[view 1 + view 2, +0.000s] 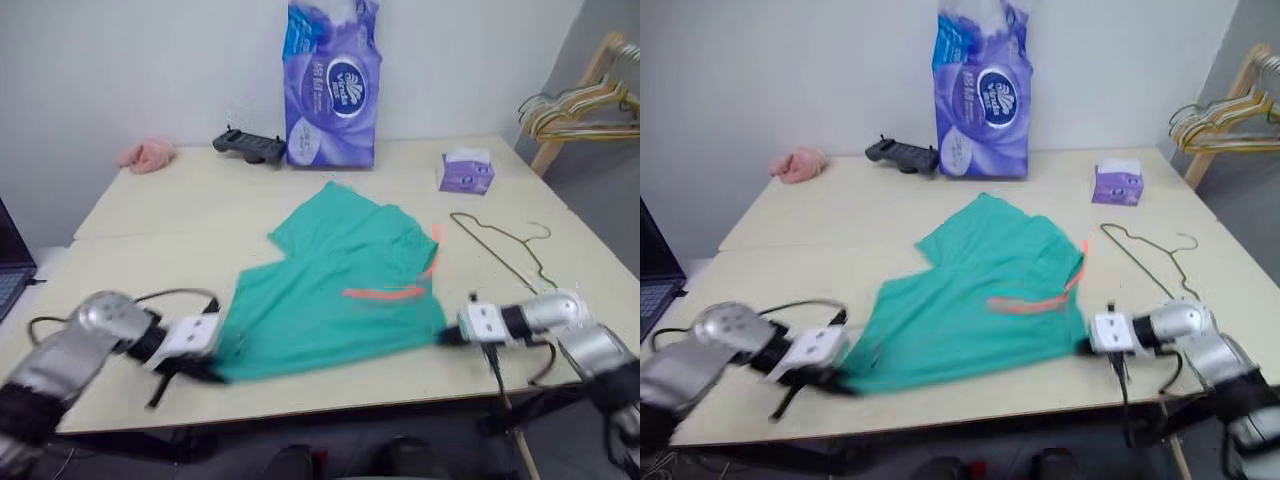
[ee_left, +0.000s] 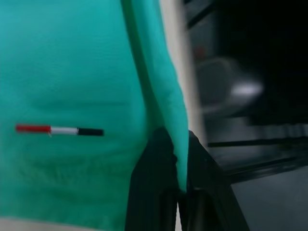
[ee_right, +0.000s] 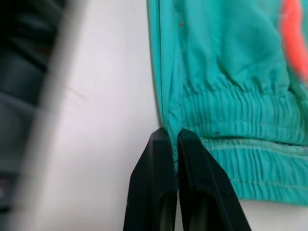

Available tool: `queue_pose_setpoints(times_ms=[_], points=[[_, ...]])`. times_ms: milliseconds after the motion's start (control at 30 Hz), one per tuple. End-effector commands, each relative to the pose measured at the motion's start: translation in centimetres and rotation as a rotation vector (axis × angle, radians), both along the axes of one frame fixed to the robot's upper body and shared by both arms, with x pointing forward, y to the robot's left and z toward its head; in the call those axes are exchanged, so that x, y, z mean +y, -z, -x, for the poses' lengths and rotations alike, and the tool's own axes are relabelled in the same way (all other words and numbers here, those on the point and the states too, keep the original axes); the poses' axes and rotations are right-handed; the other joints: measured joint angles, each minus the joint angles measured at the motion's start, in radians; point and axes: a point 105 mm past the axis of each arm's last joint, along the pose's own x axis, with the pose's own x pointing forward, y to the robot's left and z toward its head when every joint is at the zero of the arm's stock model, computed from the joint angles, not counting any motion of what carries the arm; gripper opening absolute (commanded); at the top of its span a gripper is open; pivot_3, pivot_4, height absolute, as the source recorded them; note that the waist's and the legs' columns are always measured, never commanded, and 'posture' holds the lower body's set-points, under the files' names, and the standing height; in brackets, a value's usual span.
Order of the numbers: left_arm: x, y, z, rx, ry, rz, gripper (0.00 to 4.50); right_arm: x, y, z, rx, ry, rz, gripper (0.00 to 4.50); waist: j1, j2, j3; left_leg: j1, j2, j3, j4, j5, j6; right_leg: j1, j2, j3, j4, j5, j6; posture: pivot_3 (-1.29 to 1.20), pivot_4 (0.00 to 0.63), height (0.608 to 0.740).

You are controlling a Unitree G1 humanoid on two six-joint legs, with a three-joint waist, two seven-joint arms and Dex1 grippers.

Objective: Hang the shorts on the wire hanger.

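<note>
The shorts (image 1: pixel 340 290), teal-green, are spread flat at the centre of the frame on the pale table (image 1: pixel 160 210), an orange-red drawstring (image 1: pixel 385 293) lying across them. Their lower left edge is pinched by the left gripper (image 1: pixel 212 368), jaws clamped on a fold of hem; in the left wrist view the fabric is seen passing between the two black fingers (image 2: pixel 149 187). The waistband corner at lower right is gripped by the right gripper (image 1: pixel 447 335), fingers (image 3: pixel 154 183) pressed together on the gathered elastic.

The wire hanger (image 1: pixel 500 250) lies flat on the table at right of centre, just beside the shorts but apart from them, hook toward the right edge.

Noted farther back: a small purple tissue box (image 1: pixel 466 171), a tall purple tissue pack (image 1: pixel 333 85), a black device (image 1: pixel 250 146), a pink fluffy cloth (image 1: pixel 147 154) at upper left. Bunched hangers (image 1: pixel 580 112) hang on a wooden rack at upper right.
</note>
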Motion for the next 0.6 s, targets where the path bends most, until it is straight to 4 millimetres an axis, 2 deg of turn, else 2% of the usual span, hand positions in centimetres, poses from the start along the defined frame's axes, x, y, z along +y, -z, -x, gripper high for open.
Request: queue_pose_setpoints(times_ms=[33, 100, 133, 167, 200, 233, 267, 300, 333, 367, 433, 467, 500, 533, 600], points=[[-1.1, -2.5, -3.5, -0.065, -0.087, 0.081, 0.01, 0.9, -3.6, -2.7, -0.011, 0.099, -0.04, 0.0, 0.01, -0.001, 0.0, 0.001, 0.0, 0.0, 0.0, 0.0, 0.0, 0.002, 0.0, -0.001, -0.001, -0.002, 0.004, 0.1, 0.026, 0.74], [-2.1, -3.1, -11.0, -0.325, -0.221, 0.113, 0.01, 2.9, -5.3, -7.8, -0.153, 0.189, -0.124, 0.0, 0.023, -0.002, 0.001, 0.009, 0.0, -0.001, 0.002, 0.003, 0.004, 0.006, 0.006, -0.004, -0.002, -0.003, 0.0, 0.1, 0.016, 0.74], [-2.4, -4.5, -16.0, -0.54, -0.335, 0.118, 0.01, 3.8, -6.6, -11.2, -0.27, 0.253, -0.163, 0.0, 0.027, -0.003, 0.002, 0.011, 0.001, 0.0, 0.002, 0.003, 0.004, 0.009, 0.01, -0.006, -0.004, -0.003, 0.0, 0.1, 0.003, 0.74], [-2.6, -6.3, -19.7, -0.712, -0.438, 0.111, 0.01, 4.4, -8.0, -14.2, -0.395, 0.318, -0.183, 0.0, 0.033, -0.007, 0.0, 0.012, 0.004, -0.005, 0.0, 0.003, 0.004, 0.019, 0.017, -0.006, -0.012, -0.002, 0.002, 0.11, 0.0, 0.74], [-2.5, -8.2, -22.4, -0.852, -0.527, 0.094, 0.01, 4.6, -9.4, -16.8, -0.506, 0.393, -0.191, 0.0, 0.035, -0.012, -0.001, 0.013, 0.007, -0.008, -0.002, 0.016, 0.007, 0.021, 0.025, -0.003, -0.014, 0.002, 0.006, 0.12, 0.0, 0.74], [-2.0, -11.0, -24.8, -1.035, -0.616, 0.059, 0.01, 4.8, -11.8, -19.4, -0.658, 0.486, -0.213, 0.0, 0.036, -0.016, -0.001, 0.011, 0.009, -0.009, -0.001, 0.026, -0.008, 0.018, 0.029, 0.0, -0.013, 0.018, 0.0, 0.12, 0.0, 0.74], [-1.3, -13.8, -26.2, -1.203, -0.699, 0.021, 0.01, 4.7, -14.5, -21.3, -0.792, 0.59, -0.247, 0.0, 0.036, -0.019, -0.002, 0.007, 0.008, -0.009, -0.001, 0.028, -0.01, 0.014, 0.029, 0.003, -0.012, 0.026, -0.002, 0.13, 0.0, 0.74], [-0.4, -17.5, -27.0, -1.378, -0.791, 0.005, 0.01, 4.5, -17.8, -22.6, -0.943, 0.681, -0.29, 0.0, 0.036, -0.021, -0.004, -0.001, 0.007, -0.007, -0.002, 0.028, -0.012, 0.003, 0.028, 0.007, -0.009, 0.027, -0.003, 0.13, 0.0, 0.74], [0.4, -20.8, -27.2, -1.527, -0.862, 0.007, 0.01, 4.6, -20.6, -23.1, -1.077, 0.72, -0.323, 0.0, 0.036, -0.024, -0.006, -0.012, 0.007, -0.006, -0.002, 0.029, -0.017, -0.01, 0.024, 0.013, -0.007, 0.032, -0.011, 0.13, 0.0, 0.74], [1.1, -23.6, -26.9, -1.657, -0.92, 0.008, 0.01, 4.6, -22.7, -23.3, -1.187, 0.742, -0.346, 0.0, 0.036, -0.027, -0.008, -0.026, 0.007, -0.002, -0.002, 0.032, -0.025, -0.028, 0.023, 0.018, 0.0, 0.032, -0.011, 0.13, 0.0, 0.74], [2.7, -28.0, -25.7, -1.849, -1.0, 0.018, 0.01, 5.2, -25.1, -22.9, -1.285, 0.729, -0.414, 0.0, 0.026, -0.028, -0.011, -0.046, 0.006, 0.003, -0.004, 0.031, -0.029, -0.052, 0.023, 0.024, 0.005, 0.032, -0.012, 0.13, 0.0, 0.74], [3.8, -30.0, -24.8, -1.955, -1.032, 0.013, 0.01, 5.5, -25.7, -22.6, -1.326, 0.712, -0.444, 0.0, 0.02, -0.028, -0.011, -0.051, 0.006, 0.003, -0.003, 0.029, -0.031, -0.059, 0.023, 0.025, 0.005, 0.031, -0.013, 0.13, 0.0, 0.74], [4.7, -30.9, -24.0, -2.021, -1.043, 0.0, 0.01, 5.8, -25.6, -22.4, -1.343, 0.686, -0.458, 0.0, 0.013, -0.028, -0.011, -0.052, 0.006, 0.003, -0.004, 0.028, -0.033, -0.06, 0.023, 0.026, 0.004, 0.031, -0.013, 0.14, 0.0, 0.74], [5.4, -31.0, -23.6, -2.058, -1.037, -0.016, 0.01, 6.1, -25.3, -22.1, -1.364, 0.651, -0.467, 0.0, 0.006, -0.028, -0.011, -0.052, 0.006, 0.004, -0.008, 0.026, -0.033, -0.061, 0.023, 0.026, 0.0, 0.031, -0.013, 0.14, 0.0, 0.74], [5.9, -29.0, -23.8, -2.014, -0.993, -0.036, 0.01, 7.1, -23.2, -21.5, -1.317, 0.562, -0.473, 0.0, -0.004, -0.028, -0.011, -0.051, 0.004, 0.007, -0.016, 0.026, -0.032, -0.058, 0.023, 0.027, -0.013, 0.031, -0.012, 0.15, 0.0, 0.74]])
